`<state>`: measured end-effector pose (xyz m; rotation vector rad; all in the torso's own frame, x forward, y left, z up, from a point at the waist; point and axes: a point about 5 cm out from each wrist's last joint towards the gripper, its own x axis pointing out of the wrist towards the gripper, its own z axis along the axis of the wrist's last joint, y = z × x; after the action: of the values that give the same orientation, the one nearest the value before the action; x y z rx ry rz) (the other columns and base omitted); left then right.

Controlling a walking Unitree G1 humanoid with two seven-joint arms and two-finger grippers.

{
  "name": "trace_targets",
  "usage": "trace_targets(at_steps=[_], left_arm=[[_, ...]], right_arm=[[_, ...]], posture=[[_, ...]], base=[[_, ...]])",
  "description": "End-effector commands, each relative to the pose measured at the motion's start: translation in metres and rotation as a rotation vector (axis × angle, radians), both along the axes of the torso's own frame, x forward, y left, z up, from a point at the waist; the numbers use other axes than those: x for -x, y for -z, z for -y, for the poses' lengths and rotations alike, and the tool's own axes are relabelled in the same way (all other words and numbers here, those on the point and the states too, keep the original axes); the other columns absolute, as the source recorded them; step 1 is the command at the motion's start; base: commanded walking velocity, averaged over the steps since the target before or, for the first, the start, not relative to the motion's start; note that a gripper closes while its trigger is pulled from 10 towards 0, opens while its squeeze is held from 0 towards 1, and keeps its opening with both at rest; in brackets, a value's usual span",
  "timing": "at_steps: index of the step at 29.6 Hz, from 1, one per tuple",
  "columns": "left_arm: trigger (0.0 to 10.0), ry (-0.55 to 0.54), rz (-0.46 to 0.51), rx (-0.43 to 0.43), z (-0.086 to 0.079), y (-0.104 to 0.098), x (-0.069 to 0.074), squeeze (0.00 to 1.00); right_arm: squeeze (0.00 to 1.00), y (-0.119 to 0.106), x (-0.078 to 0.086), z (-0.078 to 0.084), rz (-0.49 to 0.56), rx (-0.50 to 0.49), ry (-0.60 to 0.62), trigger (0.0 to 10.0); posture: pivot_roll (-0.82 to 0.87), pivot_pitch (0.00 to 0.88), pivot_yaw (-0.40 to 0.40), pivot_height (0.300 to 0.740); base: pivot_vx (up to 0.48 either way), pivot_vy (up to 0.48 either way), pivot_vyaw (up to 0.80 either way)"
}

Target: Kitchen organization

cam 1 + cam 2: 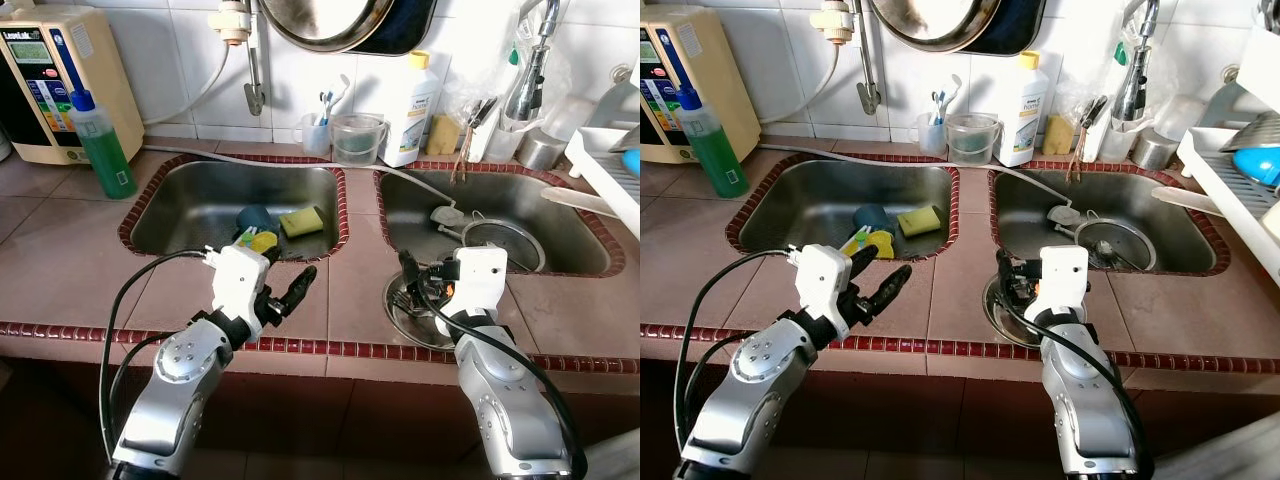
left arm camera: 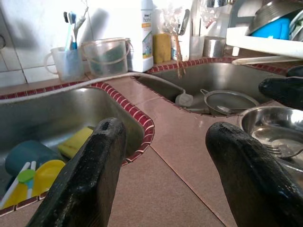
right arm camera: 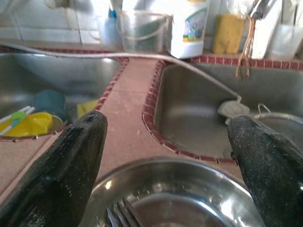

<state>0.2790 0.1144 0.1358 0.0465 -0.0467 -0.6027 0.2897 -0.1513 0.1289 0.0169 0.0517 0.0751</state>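
Brown tiles cover my tabletop [image 1: 60, 235], edged in small dark-red tiles along the front and around two steel sinks set side by side. White wall tiles rise behind. My left tool [image 1: 283, 285] hovers over the strip of tabletop in front of the left sink [image 1: 200, 205], its fingers spread and holding nothing. In that sink lie a teal cup [image 1: 254, 217], a yellow sponge [image 1: 301, 221] and a yellow piece just beside them. My right tool [image 1: 415, 275] hangs with fingers spread wide above a steel bowl [image 3: 175, 198] with a fork [image 3: 120, 215] in it, sitting on the tabletop at the near corner of the right sink [image 1: 520, 215]. A strainer [image 1: 503, 243] rests in that sink. A green soap bottle [image 1: 100, 145] stands left; a white bottle [image 1: 412, 110] and clear tub [image 1: 357, 138] stand against the wall. A dish rack [image 1: 610, 170] sits far right.
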Motion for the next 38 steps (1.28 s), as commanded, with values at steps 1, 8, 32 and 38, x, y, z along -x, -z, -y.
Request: trace_targets(at_steps=[1, 8, 32, 38], left_arm=[[10.0, 0.020, 0.027, -0.019, 0.001, -0.004, 0.002, 0.00], [10.0, 0.010, 0.049, -0.022, 0.003, -0.006, -0.001, 0.00], [10.0, 0.021, 0.063, -0.007, 0.004, -0.013, -0.007, 0.00], [10.0, 0.021, 0.061, -0.006, 0.003, -0.013, -0.007, 0.00]], right_arm=[[0.00, -0.005, 0.000, 0.003, 0.012, 0.008, 0.014, 10.0], [0.00, -0.005, 0.001, 0.001, 0.003, -0.026, 0.023, 10.0], [0.00, 0.004, 0.006, -0.012, -0.087, -0.146, 0.117, 10.0], [0.00, 0.009, 0.005, -0.008, -0.139, -0.135, 0.180, 10.0]], posture=[[-0.16, 0.013, 0.004, 0.740], [-0.17, 0.002, 0.004, 0.740], [-0.17, 0.006, 0.016, 0.740], [-0.17, 0.009, 0.016, 0.740]], base=[[0.000, 0.000, 0.00], [0.000, 0.000, 0.00], [0.000, 0.000, 0.00], [0.000, 0.000, 0.00]])
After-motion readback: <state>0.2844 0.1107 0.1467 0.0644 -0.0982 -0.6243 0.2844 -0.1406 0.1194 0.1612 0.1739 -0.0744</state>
